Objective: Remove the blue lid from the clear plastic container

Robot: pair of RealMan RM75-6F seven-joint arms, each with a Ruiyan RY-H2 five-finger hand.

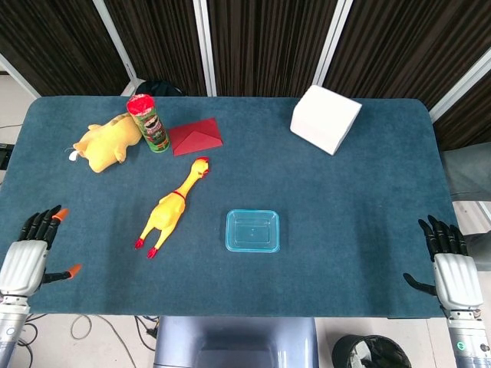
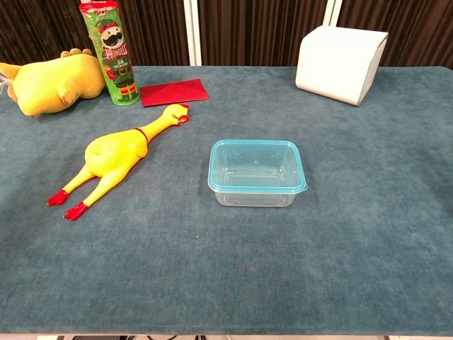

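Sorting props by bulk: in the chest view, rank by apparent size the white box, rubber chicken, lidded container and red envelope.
1-2. rubber chicken and white box: too alike to rank, and the box sits farther away.
3. lidded container
4. red envelope

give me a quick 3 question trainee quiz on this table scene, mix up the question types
1. True or false: the blue lid is already off the clear container.
2. Multiple choice: what lies nearest the container's left side? A) white box B) rubber chicken C) red envelope
3. Fill in: the left hand and right hand sit at the table's near corners, each holding ____.

Key
1. False: the lid is on the container.
2. B.
3. Nothing: both hands have fingers spread, far from the container.
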